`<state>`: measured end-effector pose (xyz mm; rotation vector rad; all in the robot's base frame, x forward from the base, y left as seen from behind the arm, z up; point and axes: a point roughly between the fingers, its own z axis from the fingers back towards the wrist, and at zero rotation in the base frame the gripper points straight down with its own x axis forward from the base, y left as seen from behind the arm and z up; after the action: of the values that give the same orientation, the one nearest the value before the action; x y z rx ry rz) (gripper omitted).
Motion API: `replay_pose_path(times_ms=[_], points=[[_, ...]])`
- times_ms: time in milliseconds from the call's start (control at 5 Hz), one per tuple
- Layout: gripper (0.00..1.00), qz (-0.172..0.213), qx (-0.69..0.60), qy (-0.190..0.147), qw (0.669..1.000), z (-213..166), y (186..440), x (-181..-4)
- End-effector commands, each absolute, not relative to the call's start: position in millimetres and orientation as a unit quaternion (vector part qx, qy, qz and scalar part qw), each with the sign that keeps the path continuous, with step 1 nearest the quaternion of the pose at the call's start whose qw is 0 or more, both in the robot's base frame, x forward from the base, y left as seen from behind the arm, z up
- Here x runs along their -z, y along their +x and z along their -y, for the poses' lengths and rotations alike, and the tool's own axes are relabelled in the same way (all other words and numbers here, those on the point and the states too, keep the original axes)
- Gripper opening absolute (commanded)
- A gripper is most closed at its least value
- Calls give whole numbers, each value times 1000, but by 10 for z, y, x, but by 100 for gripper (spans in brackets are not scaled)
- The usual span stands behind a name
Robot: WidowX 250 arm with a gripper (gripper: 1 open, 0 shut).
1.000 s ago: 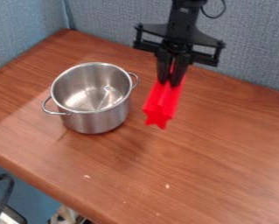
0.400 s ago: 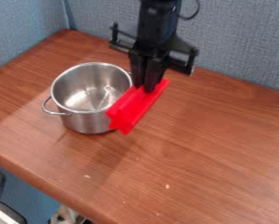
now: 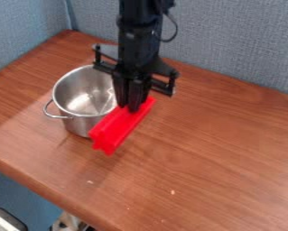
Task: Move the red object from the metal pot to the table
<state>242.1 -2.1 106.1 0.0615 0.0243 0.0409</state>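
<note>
While the shiny round steel pot stands on the left of the reddish-brown wooden table, the black gripper, seen in the camera view, has its fingers closed on the upper end of the bright red rectangular block. That block slants down toward the near left, just beside the pot's right side, partly covering it.

No text, labels, brands, numbers or signs can be read on anything that is shown in the camera view.
</note>
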Motion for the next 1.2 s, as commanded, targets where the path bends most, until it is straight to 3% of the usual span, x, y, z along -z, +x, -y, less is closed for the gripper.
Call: replay_pose_path(times_ms=[0, 200, 600, 800, 1000], points=[[0, 17, 6, 30, 999, -1, 2400, -1210], [0, 18, 37, 31, 999, -9, 2367, -1238], [0, 11, 61, 32, 998, 438, 2340, -950], [0, 11, 60, 42, 997, 174, 2427, -1000], [0, 15, 79, 48, 996, 146, 2439, -940]])
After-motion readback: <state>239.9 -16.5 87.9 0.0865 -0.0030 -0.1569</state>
